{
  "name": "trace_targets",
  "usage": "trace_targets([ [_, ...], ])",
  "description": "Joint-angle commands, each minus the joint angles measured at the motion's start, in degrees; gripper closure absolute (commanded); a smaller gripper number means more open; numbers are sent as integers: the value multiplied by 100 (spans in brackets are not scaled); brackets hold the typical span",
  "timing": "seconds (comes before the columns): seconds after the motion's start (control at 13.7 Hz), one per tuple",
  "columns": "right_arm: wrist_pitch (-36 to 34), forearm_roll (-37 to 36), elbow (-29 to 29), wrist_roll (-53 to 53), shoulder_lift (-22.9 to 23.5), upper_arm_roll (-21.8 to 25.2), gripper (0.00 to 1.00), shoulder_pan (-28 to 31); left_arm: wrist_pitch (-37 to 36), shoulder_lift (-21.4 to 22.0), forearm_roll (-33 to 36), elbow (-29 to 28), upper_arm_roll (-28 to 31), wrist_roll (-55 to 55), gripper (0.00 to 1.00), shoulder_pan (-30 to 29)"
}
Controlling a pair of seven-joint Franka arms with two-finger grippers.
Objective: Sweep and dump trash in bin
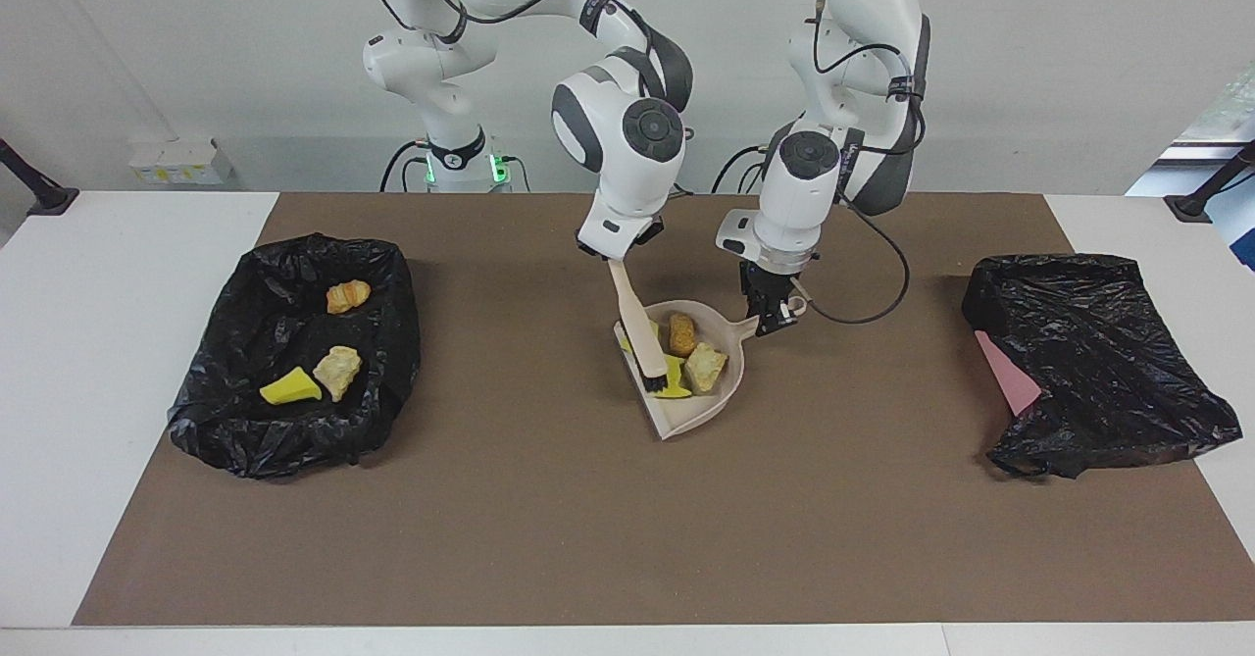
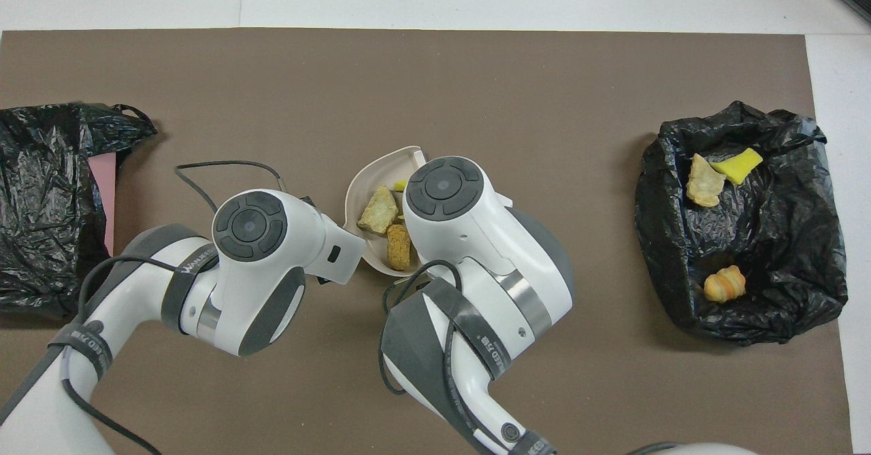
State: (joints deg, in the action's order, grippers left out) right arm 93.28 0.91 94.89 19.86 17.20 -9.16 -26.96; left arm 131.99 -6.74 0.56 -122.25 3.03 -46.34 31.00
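A beige dustpan (image 1: 727,389) sits mid-mat, and my left gripper (image 1: 778,321) is shut on its handle. In the pan lie trash pieces: an orange-brown lump (image 1: 681,332), a pale beige lump (image 1: 706,367) and yellow pieces (image 1: 675,384). My right gripper (image 1: 615,256) is shut on the handle of a brush (image 1: 634,321), whose dark bristles rest among the yellow pieces. From overhead both wrists hide the grippers; the dustpan (image 2: 360,186) and its beige lump (image 2: 378,210) show between them. The black-lined bin (image 1: 392,342) at the right arm's end holds three more pieces.
A second black bag (image 1: 1098,362) lies at the left arm's end with a flat pink sheet (image 1: 1005,372) sticking out of it. The brown mat (image 1: 627,538) covers the table's middle. A cable (image 1: 882,283) loops from the left wrist over the mat.
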Motion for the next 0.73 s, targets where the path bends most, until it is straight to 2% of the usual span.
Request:
trace_targets([
  [0.0,58,-73,117,-70,-50,-33,100,313,134,-20,-83,-36,5,-270,100,-190],
  [0.22,355,5,756,-62,-295,-33,100,550,-32,-38,-389,140,5,-927,100,-567],
  [0.44,1111,59,1557,60,-629,-33,100,604,-769,-29,-653,674,14,-1579,100,-963],
  [0.66,1175,120,1673,237,-682,-42,100,622,-1201,50,-1108,958,14,-2245,100,-1455],
])
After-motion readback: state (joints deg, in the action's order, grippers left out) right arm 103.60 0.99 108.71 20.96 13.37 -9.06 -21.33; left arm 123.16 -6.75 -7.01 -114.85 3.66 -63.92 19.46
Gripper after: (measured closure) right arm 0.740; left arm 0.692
